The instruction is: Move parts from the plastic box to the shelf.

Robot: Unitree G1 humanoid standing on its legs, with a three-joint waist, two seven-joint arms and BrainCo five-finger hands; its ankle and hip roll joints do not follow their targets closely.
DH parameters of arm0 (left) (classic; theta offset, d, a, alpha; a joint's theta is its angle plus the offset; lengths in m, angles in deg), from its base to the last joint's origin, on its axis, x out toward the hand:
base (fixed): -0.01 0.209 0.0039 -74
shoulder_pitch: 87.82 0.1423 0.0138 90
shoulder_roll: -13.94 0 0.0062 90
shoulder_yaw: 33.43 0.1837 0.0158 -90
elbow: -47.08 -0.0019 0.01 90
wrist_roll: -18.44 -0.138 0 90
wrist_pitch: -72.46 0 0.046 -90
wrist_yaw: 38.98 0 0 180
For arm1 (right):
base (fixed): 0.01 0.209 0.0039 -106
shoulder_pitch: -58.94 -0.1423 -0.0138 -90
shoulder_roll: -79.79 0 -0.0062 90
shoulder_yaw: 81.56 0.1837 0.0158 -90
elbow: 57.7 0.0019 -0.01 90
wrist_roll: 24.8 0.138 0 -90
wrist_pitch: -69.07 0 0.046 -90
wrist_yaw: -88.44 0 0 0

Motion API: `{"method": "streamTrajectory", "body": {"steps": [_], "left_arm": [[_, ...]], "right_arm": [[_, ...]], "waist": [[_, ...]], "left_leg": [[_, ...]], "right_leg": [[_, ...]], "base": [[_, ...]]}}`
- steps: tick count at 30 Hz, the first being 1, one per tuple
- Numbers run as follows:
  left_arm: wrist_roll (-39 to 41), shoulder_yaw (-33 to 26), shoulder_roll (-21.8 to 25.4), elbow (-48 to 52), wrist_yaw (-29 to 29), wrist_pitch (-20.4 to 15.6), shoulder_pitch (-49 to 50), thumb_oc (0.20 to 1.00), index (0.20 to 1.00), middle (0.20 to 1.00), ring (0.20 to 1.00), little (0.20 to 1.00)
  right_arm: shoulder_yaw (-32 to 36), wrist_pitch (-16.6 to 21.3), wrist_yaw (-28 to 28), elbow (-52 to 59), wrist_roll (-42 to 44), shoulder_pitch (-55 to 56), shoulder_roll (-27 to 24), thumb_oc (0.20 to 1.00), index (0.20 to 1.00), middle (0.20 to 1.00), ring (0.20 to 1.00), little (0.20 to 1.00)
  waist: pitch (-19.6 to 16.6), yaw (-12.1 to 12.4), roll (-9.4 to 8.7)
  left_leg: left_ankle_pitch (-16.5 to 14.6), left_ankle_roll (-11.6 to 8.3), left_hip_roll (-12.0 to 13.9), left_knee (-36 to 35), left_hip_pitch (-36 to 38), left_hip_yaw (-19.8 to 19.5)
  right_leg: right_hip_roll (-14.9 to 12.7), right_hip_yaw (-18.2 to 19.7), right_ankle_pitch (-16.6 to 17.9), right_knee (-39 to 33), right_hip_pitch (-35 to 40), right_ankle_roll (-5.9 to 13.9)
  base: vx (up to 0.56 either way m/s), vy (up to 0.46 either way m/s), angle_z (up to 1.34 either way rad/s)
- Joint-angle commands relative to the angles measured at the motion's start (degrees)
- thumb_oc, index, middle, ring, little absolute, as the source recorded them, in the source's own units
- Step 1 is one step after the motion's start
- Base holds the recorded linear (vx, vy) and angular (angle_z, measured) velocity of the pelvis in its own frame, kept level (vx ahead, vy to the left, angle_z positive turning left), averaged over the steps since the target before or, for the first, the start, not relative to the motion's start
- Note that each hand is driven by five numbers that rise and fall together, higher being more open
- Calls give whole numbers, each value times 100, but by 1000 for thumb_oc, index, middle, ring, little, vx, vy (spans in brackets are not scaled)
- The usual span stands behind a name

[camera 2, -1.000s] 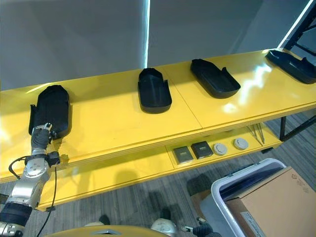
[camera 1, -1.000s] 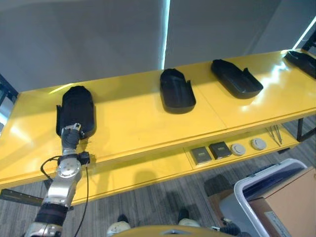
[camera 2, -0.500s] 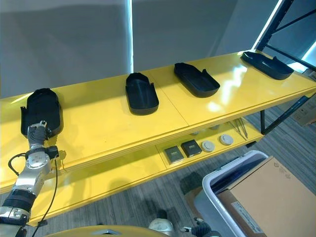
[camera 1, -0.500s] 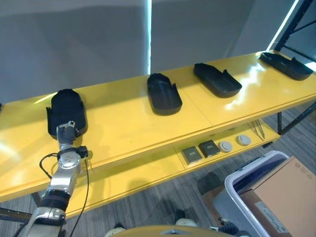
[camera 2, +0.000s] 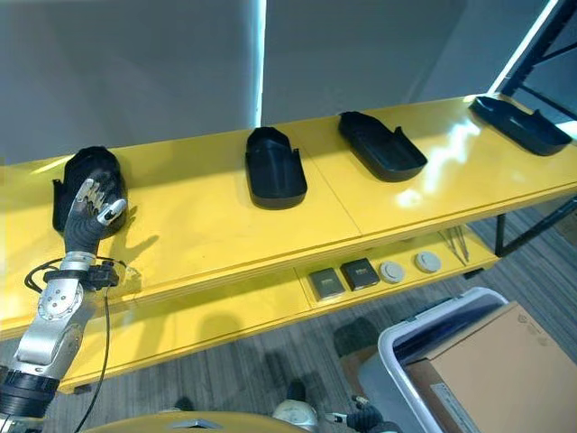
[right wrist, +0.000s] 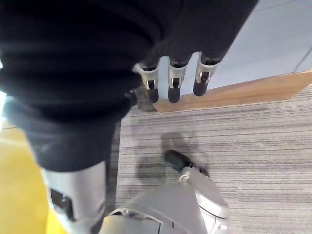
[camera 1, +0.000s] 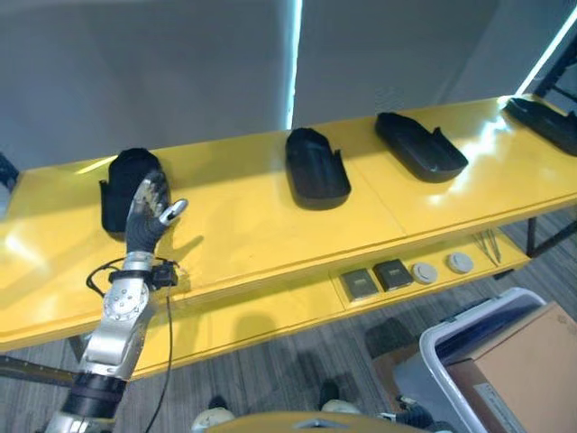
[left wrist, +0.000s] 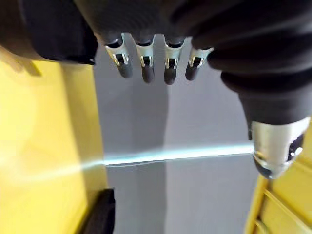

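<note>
While left hand [camera 1: 147,215] hangs open and empty, leftmost black part [camera 1: 122,178] just behind on shelf [camera 1: 243,225]

Four black moulded plastic parts lie on the top board of the yellow shelf [camera 1: 270,225], spread in a row, well apart. Leftmost part [camera 1: 124,180]: rounded far end, near end partly hidden by the raised left hand. Second part [camera 1: 316,168]: tray-like, hollow side up, rounded far end, near the shelf's middle. Third part [camera 1: 421,145]: longer, angled, raised tab on its right side. Fourth part [camera 2: 517,124] at the far right end. Grey plastic box [camera 1: 451,356] on the floor at lower right, a cardboard carton over it, contents hidden.
</note>
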Motion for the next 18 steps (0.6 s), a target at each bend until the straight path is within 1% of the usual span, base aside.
{"method": "streamTrajectory", "body": {"steps": [1,4,5,6,7,8,10,12,13,14,15,17,18], "left_arm": [[658,-288,121,394,1106,-268,81,1000,1000,1000,1000,1000],[832,-175,161,398,1349,133,469,1000,1000,1000,1000,1000],[759,-153,176,365,1397,248,566,1000,1000,1000,1000,1000],[648,-120,198,315,1380,231,685,1000,1000,1000,1000,1000],[531,-16,271,87,1383,284,1028,1000,1000,1000,1000,1000],[467,25,307,-31,1535,378,1173,1000,1000,1000,1000,1000],[612,79,335,-298,1813,396,1552,1000,1000,1000,1000,1000],[1181,152,311,-777,2055,392,1964,1000,1000,1000,1000,1000],[1218,161,295,-866,2087,387,2022,1000,1000,1000,1000,1000],[1094,196,309,-1102,2101,171,2106,1000,1000,1000,1000,1000],[951,245,310,-1471,2351,-41,2184,1000,1000,1000,1000,1000],[900,307,283,-1677,2273,-52,2228,1000,1000,1000,1000,1000],[899,385,241,-1980,2248,-34,2251,1000,1000,1000,1000,1000]], "right_arm": [[172,67,-228,-95,-117,-165,128,1000,1000,1000,1000,1000],[174,70,-272,-143,-29,-208,132,1000,1000,1000,1000,1000],[172,66,-276,-141,-10,-206,131,1000,1000,1000,1000,1000],[178,52,-279,-136,21,-214,122,1000,1000,1000,1000,1000],[160,20,-317,-130,101,-234,114,1000,1000,1000,1000,1000],[144,13,-337,-135,148,-245,104,1000,1000,1000,1000,1000],[144,24,-334,-193,237,-277,60,1000,1000,1000,1000,1000],[168,70,-298,-260,266,-265,2,1000,1000,1000,1000,1000],[171,66,-289,-263,271,-258,-6,1000,1000,1000,1000,1000],[166,75,-277,-295,267,-264,-19,1000,1000,1000,1000,1000],[136,112,-244,-410,271,-331,-57,1000,1000,1000,1000,1000],[109,169,-212,-535,302,-389,-84,1000,1000,1000,1000,1000],[92,209,-214,-628,286,-425,-76,1000,1000,1000,1000,1000]], "waist": [[61,150,-10],[38,247,14],[30,266,21],[30,289,27],[45,348,48],[29,382,54],[37,454,74],[54,527,104],[53,538,107],[53,552,111],[59,584,112],[67,604,122],[65,616,131]], "left_leg": [[-357,144,79,646,-350,-129],[-336,133,81,622,-349,-161],[-330,130,83,614,-348,-169],[-323,126,82,616,-352,-176],[-322,123,81,612,-327,-205],[-303,126,84,603,-351,-213],[-281,118,89,601,-367,-236],[-250,125,93,576,-373,-263],[-247,128,94,570,-372,-265],[-240,129,96,560,-366,-267],[-217,126,105,551,-369,-268],[-200,126,118,531,-367,-274],[-188,122,117,501,-363,-281]], "right_leg": [[-255,157,-504,490,84,226],[-250,93,-493,462,115,223],[-249,75,-490,454,122,223],[-248,62,-487,449,128,219],[-241,25,-492,448,164,208],[-238,9,-480,440,143,198],[-235,-32,-474,423,148,188],[-232,-87,-465,410,157,183],[-231,-99,-464,404,161,184],[-231,-117,-458,399,165,185],[-227,-139,-447,397,162,170],[-219,-158,-449,390,163,154],[-212,-161,-448,379,159,149]], "base": [[-70,-40,9],[-66,-42,5],[-55,-35,2],[-65,-37,4],[-70,-37,7],[-67,-33,12],[-75,-21,15],[-80,-16,9],[-43,-12,4],[-51,-16,15],[-60,-15,23],[-52,-4,18],[-52,4,4]]}}
